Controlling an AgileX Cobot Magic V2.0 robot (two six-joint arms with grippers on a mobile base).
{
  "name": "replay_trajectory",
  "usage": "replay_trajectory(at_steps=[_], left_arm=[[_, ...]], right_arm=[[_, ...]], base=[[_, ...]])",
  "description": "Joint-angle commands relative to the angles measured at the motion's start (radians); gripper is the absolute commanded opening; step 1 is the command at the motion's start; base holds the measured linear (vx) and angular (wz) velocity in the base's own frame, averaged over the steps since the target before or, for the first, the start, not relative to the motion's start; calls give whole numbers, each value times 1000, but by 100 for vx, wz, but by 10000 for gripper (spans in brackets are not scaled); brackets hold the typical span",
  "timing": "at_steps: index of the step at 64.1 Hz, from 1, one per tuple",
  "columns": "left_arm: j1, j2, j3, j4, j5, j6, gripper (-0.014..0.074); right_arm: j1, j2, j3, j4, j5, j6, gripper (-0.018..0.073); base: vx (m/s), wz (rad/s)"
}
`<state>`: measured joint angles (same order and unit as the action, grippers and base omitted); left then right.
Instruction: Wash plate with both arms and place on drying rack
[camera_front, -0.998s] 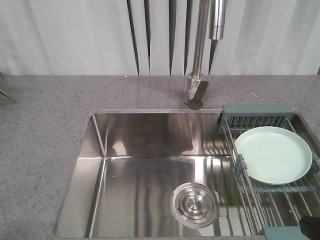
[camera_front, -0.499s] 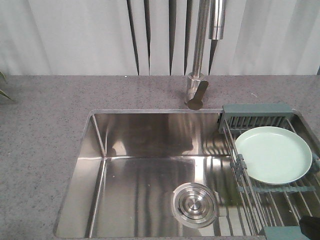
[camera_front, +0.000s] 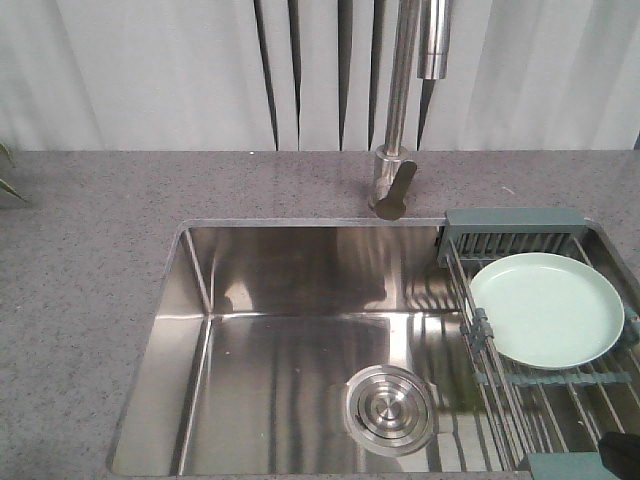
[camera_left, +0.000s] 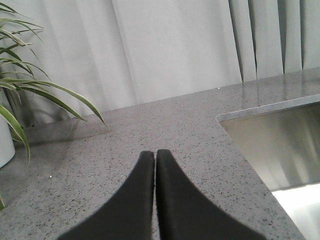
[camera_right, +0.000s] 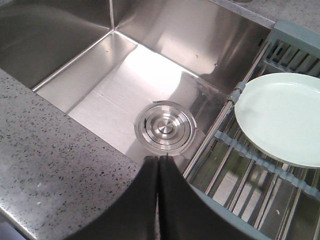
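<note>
The left gripper (camera_left: 155, 157) rises from the bottom centre of its wrist view, its two black fingers pressed together with only a thin seam between them. The right gripper (camera_right: 159, 161) looks the same in its own view, fingers closed tip to tip, holding nothing. In the front view, a dark piece of arm (camera_front: 622, 455) sits at the lower right corner.

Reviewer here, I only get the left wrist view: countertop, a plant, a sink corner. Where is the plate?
Observer: The plate lies flat on the drying rack, at the sink's right side.
Reviewer: Is the right end effector holding anything?
Observer: No. The right end effector is shut and empty, above the sink's near edge.
Reviewer: Anything in the basin?
Observer: Only the round steel drain shows in the sink.
</note>
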<state>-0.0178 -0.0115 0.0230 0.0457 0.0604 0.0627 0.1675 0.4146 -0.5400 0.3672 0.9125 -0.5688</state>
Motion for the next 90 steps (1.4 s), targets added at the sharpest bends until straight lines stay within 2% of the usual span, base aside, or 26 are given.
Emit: replay_trajectory(at_steps=[1, 28, 51, 60, 71, 77, 83, 90], left_arm=[[3, -16, 23, -3, -66, 3, -6], [3, -16, 23, -3, -66, 3, -6], [3, -16, 23, -3, -66, 3, -6], [3, -16, 23, -3, -66, 3, -6], [3, -16, 23, -3, -66, 3, -6], [3, -16, 23, -3, -66, 3, -6], [3, -15, 23, -3, -60, 3, -6], [3, -15, 23, -3, -60, 3, -6]], right_arm=[[3, 7, -24, 15, -51, -2, -6], [3, 7, -4, -16, -95, -9, -6], [3, -96, 240, -35, -546, 13, -6], [-5, -224, 351, -94, -616, 140, -6], [-57, -380, 449, -249, -622, 416, -6], [-83, -440, 507, -310, -666, 521, -6], [-92, -437, 573, -329, -789, 569, -6], [-90, -437, 571, -354, -836, 569, -6]], base=[[0, 0], [0, 0], [0, 0], [0, 0], [0, 0], [0, 0], [0, 0], [0, 0]])
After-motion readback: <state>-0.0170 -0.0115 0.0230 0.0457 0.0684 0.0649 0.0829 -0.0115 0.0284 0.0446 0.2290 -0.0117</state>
